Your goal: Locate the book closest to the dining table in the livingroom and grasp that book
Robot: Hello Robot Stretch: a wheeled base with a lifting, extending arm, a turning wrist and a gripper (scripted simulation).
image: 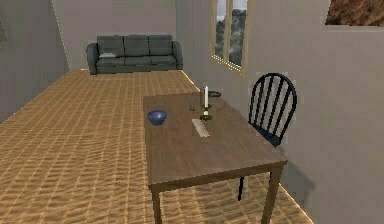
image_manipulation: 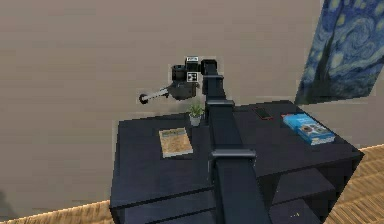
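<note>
In the forward view you face a wooden surface (image: 215, 160) carrying a blue bowl (image: 157, 117) and a candle (image: 206, 98), while in the arm side view a dark surface (image_manipulation: 270, 140) carries a potted plant (image_manipulation: 196, 115), with a tan book (image_manipulation: 175, 141) just beside it, a blue book (image_manipulation: 308, 128) well off to the plant's right, and the gripper (image_manipulation: 148, 97) up-left of the plant against bare wall, holding nothing.

Grey walls (image: 310, 90) enclose a wood-patterned floor (image: 80, 130), dark sofa (image: 133, 52), window (image: 229, 35) and black chair (image: 272, 103).
</note>
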